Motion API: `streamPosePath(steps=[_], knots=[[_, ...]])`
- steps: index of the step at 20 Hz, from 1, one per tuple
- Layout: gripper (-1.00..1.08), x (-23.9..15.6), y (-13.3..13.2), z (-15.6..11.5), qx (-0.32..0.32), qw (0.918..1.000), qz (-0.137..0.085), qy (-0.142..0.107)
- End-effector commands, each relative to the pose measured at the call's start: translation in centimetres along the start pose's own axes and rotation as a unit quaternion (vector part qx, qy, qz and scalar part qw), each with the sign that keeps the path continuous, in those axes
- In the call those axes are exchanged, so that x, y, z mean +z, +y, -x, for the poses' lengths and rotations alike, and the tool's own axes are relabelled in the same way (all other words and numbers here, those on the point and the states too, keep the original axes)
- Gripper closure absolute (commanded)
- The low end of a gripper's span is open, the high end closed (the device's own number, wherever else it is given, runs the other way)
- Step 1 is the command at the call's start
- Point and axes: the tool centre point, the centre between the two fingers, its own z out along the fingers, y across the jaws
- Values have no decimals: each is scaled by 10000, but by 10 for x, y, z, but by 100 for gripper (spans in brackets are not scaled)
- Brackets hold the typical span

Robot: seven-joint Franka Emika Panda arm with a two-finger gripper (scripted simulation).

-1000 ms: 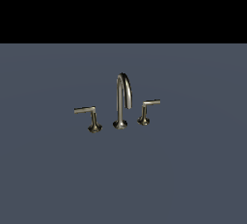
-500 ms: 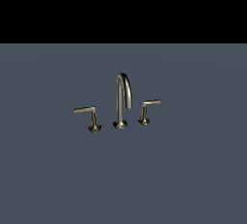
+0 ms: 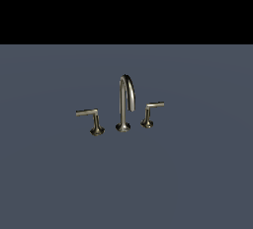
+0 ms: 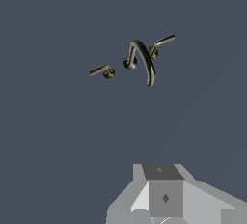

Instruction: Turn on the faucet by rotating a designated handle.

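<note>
Robot body seen in wrist view only. Gripper (image 4: pixel 166 199) housing: blocky, faceted, flat light-grey and mid-grey panels, one near-white angled face. Darker grey square plate on the central block, with a small dark diamond mark on the panel beside it. Fingers not visible. No cables or screws discernible.

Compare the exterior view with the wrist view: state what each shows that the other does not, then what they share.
Only the exterior view shows the black band above the grey-blue floor, and the brass-grey metal faucet seen nearly from the front, its tall arched gooseneck spout upright and curving toward the camera.

Only the wrist view shows part of the robot: a pale grey blocky piece of the end effector, well short of the faucet. Its fingers are not visible.

Both show the spout and the two matching L-shaped lever handles, all untouched.
</note>
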Motion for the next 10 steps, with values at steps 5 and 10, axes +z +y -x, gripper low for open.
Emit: streamPosePath(steps=[5,10], knots=[[108,41,-26,-11,709,9975,0,-22],[108,72,-45,-23,1244,9922,-2,-39]])
